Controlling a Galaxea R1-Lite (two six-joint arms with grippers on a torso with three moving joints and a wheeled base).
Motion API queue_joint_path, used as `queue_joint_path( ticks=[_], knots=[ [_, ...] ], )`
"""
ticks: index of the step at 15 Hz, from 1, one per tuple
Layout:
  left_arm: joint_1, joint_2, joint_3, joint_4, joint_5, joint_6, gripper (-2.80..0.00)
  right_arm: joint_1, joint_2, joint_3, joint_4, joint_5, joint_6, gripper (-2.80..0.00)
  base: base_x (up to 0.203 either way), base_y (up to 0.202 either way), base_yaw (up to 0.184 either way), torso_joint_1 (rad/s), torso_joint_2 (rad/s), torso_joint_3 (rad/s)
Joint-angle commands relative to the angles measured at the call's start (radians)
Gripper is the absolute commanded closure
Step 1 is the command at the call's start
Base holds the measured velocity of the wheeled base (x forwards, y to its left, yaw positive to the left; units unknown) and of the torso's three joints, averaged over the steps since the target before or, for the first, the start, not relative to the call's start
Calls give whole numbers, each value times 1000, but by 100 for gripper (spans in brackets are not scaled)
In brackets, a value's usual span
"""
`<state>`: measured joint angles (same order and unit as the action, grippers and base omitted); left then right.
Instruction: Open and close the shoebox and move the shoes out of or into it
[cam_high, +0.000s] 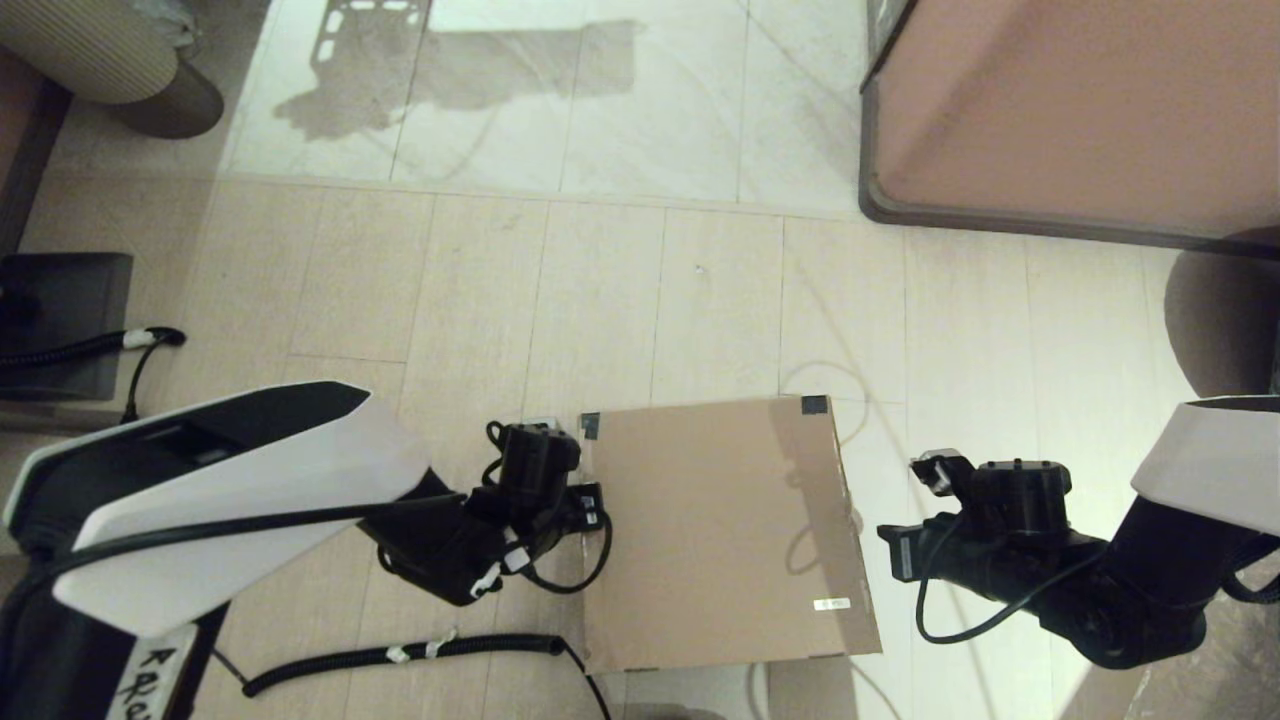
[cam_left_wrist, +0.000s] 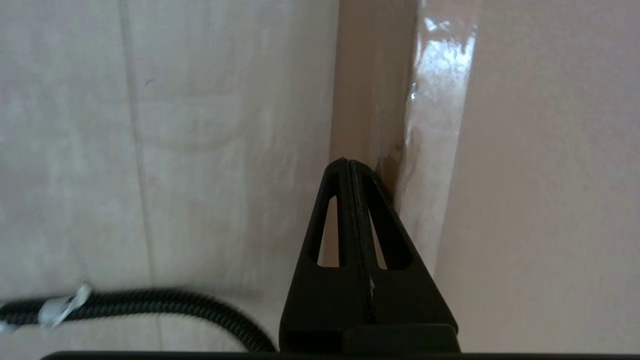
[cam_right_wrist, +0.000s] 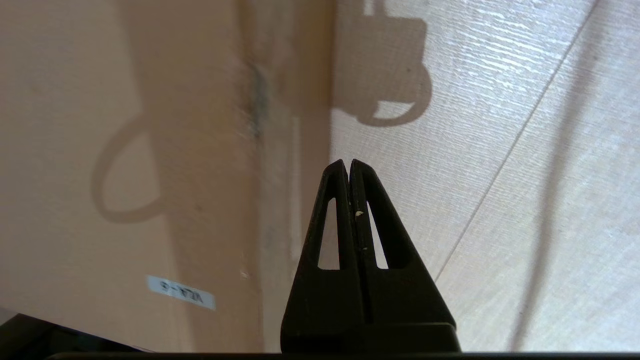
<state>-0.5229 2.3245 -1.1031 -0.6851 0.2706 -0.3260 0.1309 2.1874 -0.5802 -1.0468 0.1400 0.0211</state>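
Pale wood-look floor planks fill the scene, with a large pinkish-brown cabinet (cam_high: 1080, 110) at the far right and a coiled black cable (cam_high: 400, 655) trailing along the near left. On the floor, between the two arms, the shoebox (cam_high: 720, 530) is seen with its flap lid down flat, black tape on its two far corners and a small white label (cam_high: 832, 604) near its near-right corner; no shoes are visible, so whether they are inside cannot be told. The left gripper (cam_left_wrist: 348, 162) is held just beside the box's left wall, low against the glossy taped edge, its jaws pressed together on nothing. The right gripper (cam_right_wrist: 348, 162) is poised just off the right wall, over bare floor, its jaws likewise closed and empty. The box is nearly square (no long axis matters much), and it lies inward of both grippers. The left one is judged nearer, almost touching. Opening would seem to call for the lid's free edge to be caught from a side.
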Motion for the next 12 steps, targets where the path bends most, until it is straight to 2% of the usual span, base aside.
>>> queue_joint_path(
  ticks=[1,6,9,12],
  knots=[
    [-5,46,-79,12,2,-2,0,-3,-2,7,-7,1,2,0,0,0,0,0,0,0],
    [-1,127,-352,100,8,-3,0,-46,-30,57,-7,1,-1,0,0,0,0,0,0,0],
    [16,77,-316,112,44,-4,0,-81,-52,120,-7,2,-3,0,0,0,0,0,0,0],
    [24,16,-165,108,50,-5,0,-80,-48,144,-7,2,-1,0,0,0,0,0,0,0]
  ],
)
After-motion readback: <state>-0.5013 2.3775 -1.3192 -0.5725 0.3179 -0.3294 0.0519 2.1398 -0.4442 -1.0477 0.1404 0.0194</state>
